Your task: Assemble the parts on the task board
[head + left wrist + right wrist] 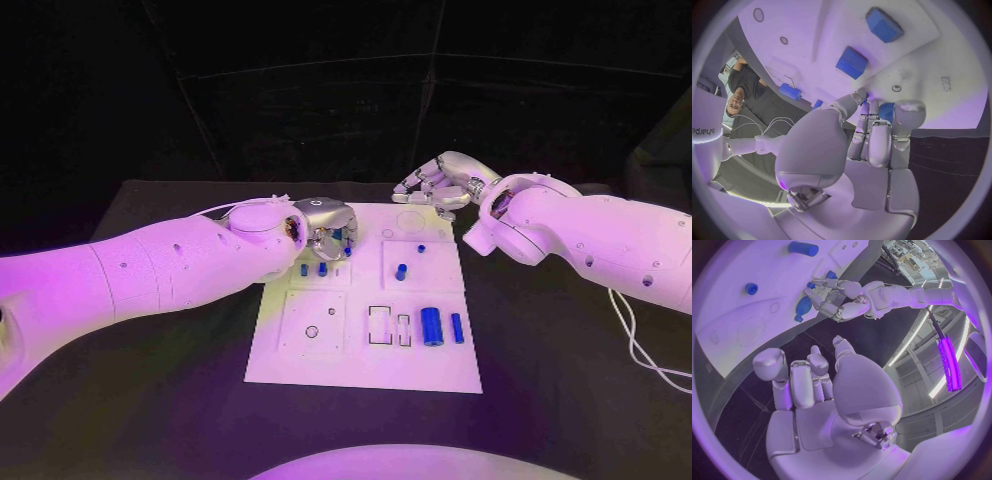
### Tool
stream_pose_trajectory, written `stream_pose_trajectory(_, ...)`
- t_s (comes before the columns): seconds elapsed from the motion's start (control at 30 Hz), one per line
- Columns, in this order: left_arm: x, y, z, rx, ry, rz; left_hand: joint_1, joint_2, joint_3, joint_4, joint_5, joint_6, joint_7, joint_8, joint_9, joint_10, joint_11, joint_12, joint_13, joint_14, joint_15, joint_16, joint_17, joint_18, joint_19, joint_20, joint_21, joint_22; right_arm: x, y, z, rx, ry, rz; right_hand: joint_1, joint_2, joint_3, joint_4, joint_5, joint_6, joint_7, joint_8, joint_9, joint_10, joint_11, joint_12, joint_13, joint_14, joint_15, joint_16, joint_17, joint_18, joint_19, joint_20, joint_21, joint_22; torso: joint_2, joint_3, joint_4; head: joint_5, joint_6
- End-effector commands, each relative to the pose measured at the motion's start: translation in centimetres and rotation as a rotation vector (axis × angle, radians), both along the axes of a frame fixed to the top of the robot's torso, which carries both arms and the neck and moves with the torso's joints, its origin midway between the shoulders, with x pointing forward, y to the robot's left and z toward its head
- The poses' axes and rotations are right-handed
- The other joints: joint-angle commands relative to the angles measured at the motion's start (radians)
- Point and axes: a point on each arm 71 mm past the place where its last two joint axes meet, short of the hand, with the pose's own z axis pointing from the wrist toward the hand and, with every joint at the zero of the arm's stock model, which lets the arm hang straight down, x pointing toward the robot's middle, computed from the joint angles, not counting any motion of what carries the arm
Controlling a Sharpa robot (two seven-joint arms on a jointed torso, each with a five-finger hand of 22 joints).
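Observation:
The white task board (361, 355) lies in the middle of the table. My left hand (326, 222) hangs over its far left part and has a small blue part (886, 110) at its fingertips; the right wrist view shows that blue part (802, 308) under the left hand (845, 299) too. Two blue parts (312, 268) stand just below the hand. Further blue pieces (401, 271) sit mid-board, and two blue cylinders (441, 327) lie at the near right. My right hand (437, 184) hovers past the board's far edge, fingers loosely bent, holding nothing.
The board has empty rectangular slots (381, 325) and round holes (312, 331) in its near half. Black table (562, 330) surrounds it. A white cable (635, 340) trails on the table at the right.

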Motion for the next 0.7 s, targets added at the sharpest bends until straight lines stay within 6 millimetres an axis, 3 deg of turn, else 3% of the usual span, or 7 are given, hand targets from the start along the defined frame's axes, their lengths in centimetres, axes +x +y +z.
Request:
stream_pose_trajectory(0.03,0.02,0.03,-0.45,0.043,0.023,0.009,0.001,0.006,0.008,0.001,-0.005,0.009,0.001,-0.008,-0.002,0.006,0.0,-0.006,-0.003,0.018,-0.002,0.007,0.0,-0.014,0.011,0.0,0.007,0.005,0.01,0.09,0.16,0.007,-0.006,0.008,0.005,0.007,-0.002,0.002,0.003,0.003,-0.003,0.006,0.0,-0.005,-0.002,0.0,0.001,0.037,-0.004,-0.004,0.001,0.019,-0.001,-0.004,-0.003,0.0,0.0,0.0003,-0.0008,-0.002,0.0)
stream_pose_trajectory(0.5,-0.19,-0.47,-0.96,0.048,0.042,-0.012,-0.009,0.009,0.02,0.005,-0.005,0.031,-0.005,-0.016,-0.008,0.051,-0.011,-0.006,-0.013,0.022,-0.01,0.01,-0.003,-0.02,0.021,-0.006,0.043,0.038,-0.01,0.18,0.17,0.007,-0.006,0.01,0.005,0.007,-0.002,0.002,0.003,0.003,-0.003,0.006,0.0,-0.005,-0.002,0.0,0.001,0.037,-0.004,-0.004,0.001,0.019,-0.001,-0.004,-0.003,0.0,0.0,0.0002,-0.0003,-0.003,-0.003)
stream_pose_trajectory(0.7,-0.15,-0.48,-0.86,0.03,0.023,-0.015,-0.001,0.029,0.036,0.005,-0.005,0.077,-0.011,-0.008,-0.005,0.103,-0.024,-0.005,-0.017,0.025,-0.021,0.014,-0.002,-0.026,0.028,-0.014,0.076,0.069,-0.01,0.2,0.17,0.008,-0.006,0.011,0.005,0.007,-0.002,0.002,0.003,0.003,-0.003,0.006,0.0,-0.005,-0.002,0.0,0.001,0.037,-0.004,-0.004,0.001,0.019,-0.001,-0.004,-0.003,0.0,-0.001,0.0001,0.0,-0.004,-0.003)
